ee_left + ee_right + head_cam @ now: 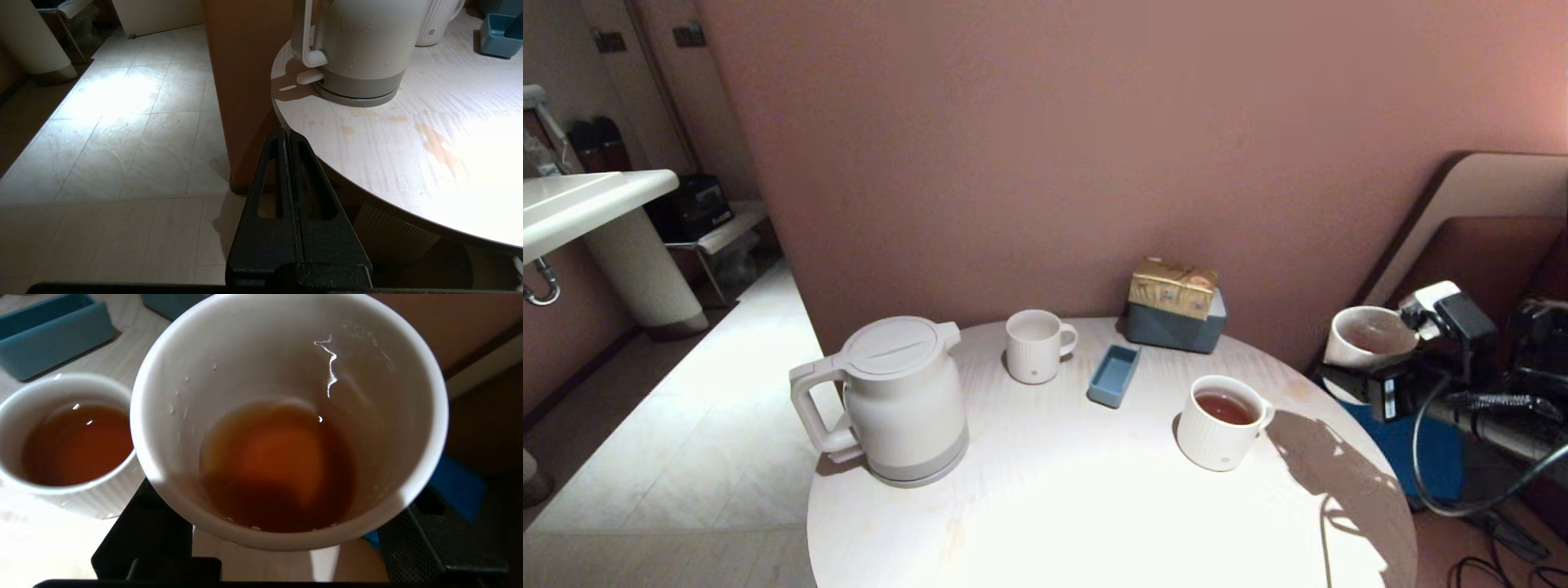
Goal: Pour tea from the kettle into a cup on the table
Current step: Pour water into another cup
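Note:
The cream-white kettle (903,400) stands upright on the left of the round pale table (1094,523), lid on and handle facing left; the left wrist view shows its grey base band (359,83). My right gripper (1364,363) is past the table's right edge, shut on the small plain white cup (1368,335). In the right wrist view that cup (388,396) holds a shallow pool of reddish-brown tea (278,465), with black fingers (143,535) on either side of it. My left gripper (288,132) is shut and empty, low beside the table's near-left edge.
A white mug (1223,420) with tea stands on the table's right part, close to the held cup. A ribbed mug (1033,347), a blue tray (1114,374) and a grey-blue box (1176,314) sit at the back. Tea stains (437,143) mark the tabletop. Cables (1470,457) hang at the right.

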